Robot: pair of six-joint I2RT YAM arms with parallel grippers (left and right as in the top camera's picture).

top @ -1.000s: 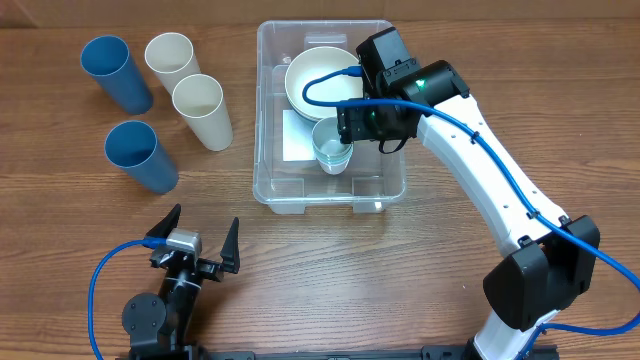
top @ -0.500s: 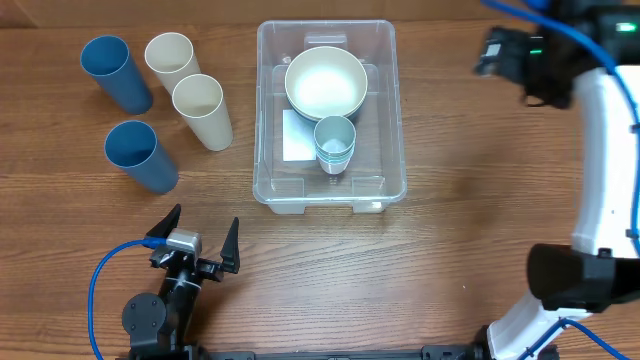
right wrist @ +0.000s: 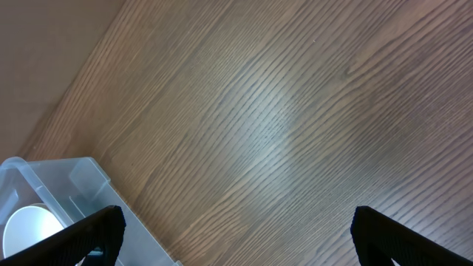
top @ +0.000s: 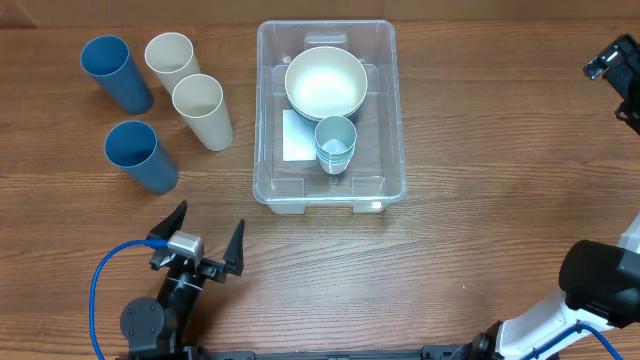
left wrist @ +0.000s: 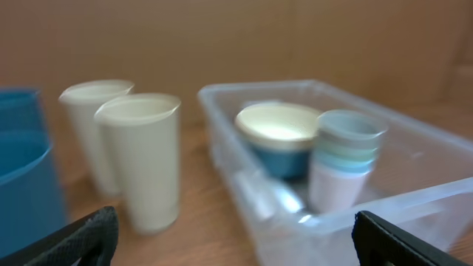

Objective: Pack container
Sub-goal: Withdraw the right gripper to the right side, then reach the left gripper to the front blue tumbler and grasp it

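Two blue cups [top: 118,72], upright, stand ahead and to the left of my left gripper [top: 211,218]. Two cream cups [top: 200,110], upright and side by side, stand just right of the blue ones, ahead of the same jaws. Left jaws: spread wide, nothing between them. One container [top: 383,140] sits ahead and right of my left jaws, well left of my right gripper [right wrist: 236,229]. It holds one stack of bowls and one stack of pale cups [top: 335,140], upright, just beside the bowls. Right jaws: spread wide above bare table [right wrist: 295,111], gripping nothing.
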